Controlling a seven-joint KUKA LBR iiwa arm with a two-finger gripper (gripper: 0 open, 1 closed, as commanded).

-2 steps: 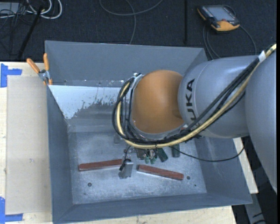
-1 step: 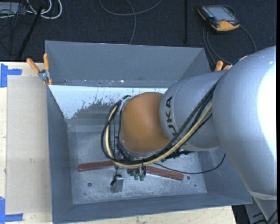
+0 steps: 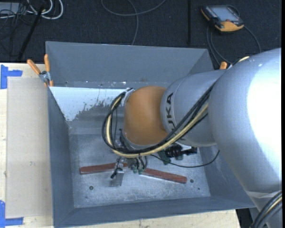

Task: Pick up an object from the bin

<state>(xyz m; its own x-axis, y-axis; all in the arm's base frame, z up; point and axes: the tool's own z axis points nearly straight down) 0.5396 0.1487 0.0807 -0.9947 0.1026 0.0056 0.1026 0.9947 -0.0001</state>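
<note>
Gripper (image 3: 117,174) low over the bin (image 3: 133,65) floor, at the inner end of the left reddish-brown strip (image 3: 97,168).

The left reddish-brown strip lies flat on the floor, front and left of centre, running nearly level. The gripper stands at its right end, and I cannot tell whether it touches the strip or whether the claw is wide or closed. The arm (image 3: 237,113) comes in from the right and bends steeply down. Its orange wrist cover (image 3: 142,115) and looped black and yellow cables (image 3: 109,127) hide the floor behind the gripper. A second reddish-brown strip (image 3: 164,175) lies just to the right, slanting down rightward, its near end beside the gripper.
</note>
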